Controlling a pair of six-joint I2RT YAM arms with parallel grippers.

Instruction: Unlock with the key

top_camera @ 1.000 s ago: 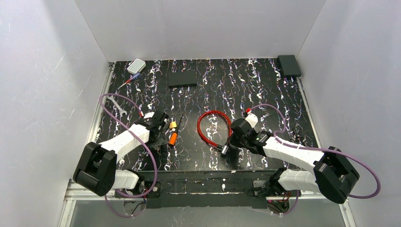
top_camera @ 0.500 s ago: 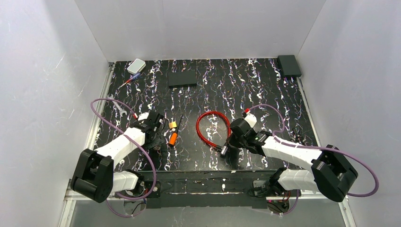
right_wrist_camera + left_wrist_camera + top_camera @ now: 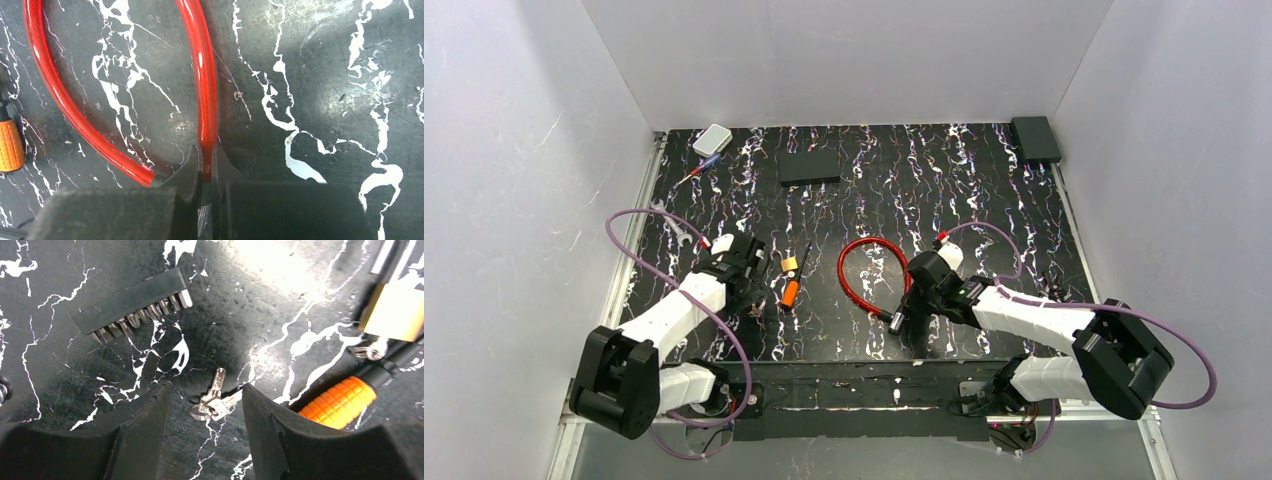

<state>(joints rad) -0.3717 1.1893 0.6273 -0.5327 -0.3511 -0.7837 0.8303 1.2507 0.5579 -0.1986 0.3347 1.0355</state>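
A robot lab booth (plain white walls [image 3: 844, 60], black marbled tabletop [image 3: 984, 190]).

No readable text, labels, brands or numbers, nothing legible on the key [image 3: 340, 402], padlock [image 3: 395, 312], bit holder [image 3: 131, 300]

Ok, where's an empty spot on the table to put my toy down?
Far right is bare, from the red cable to the corner black box. Also the middle, between the cable and the flat black box. It's crowded by the left hand: keys, padlock, orange screwdriver, bit holder.
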